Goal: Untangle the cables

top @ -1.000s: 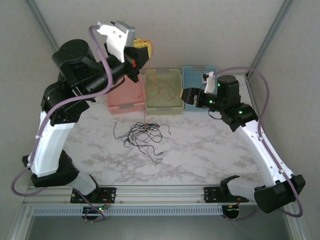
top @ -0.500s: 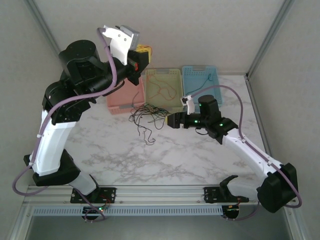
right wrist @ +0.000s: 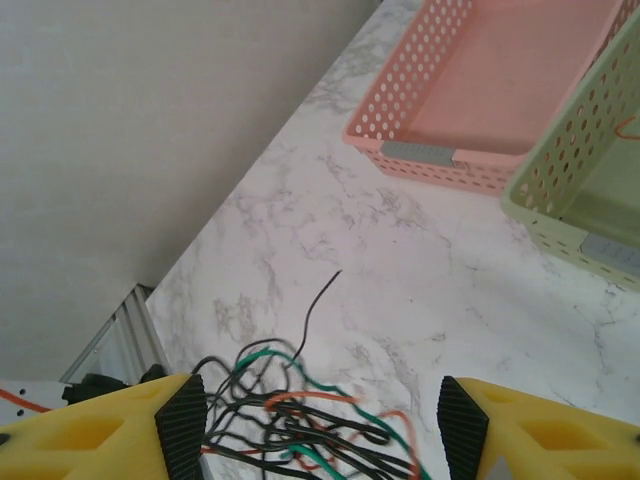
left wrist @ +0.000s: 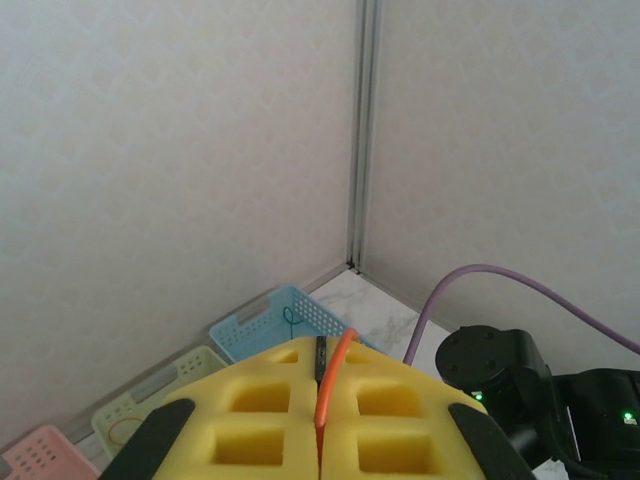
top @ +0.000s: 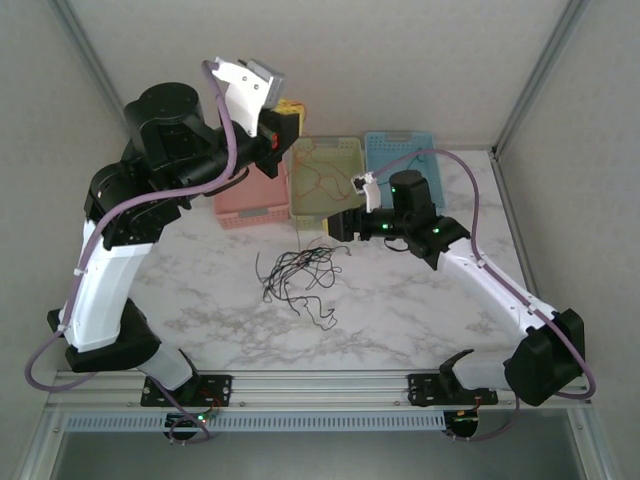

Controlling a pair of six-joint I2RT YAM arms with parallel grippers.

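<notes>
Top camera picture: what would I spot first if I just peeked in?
Probably the messy tangle of cables in the middle of the marble table. Next, the left claw held high, pinching one orange wire that hangs down toward the tangle, and the right claw open at its edge.

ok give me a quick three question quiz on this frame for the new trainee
1. True or false: the left gripper is shut on a reddish-orange wire.
2. Which basket holds the loose orange wires? A pink, B green, C blue.
3. Fill in: the right gripper is ____, with nothing between its fingers.
Key: 1 true; 2 B, the green basket; 3 open.
</notes>
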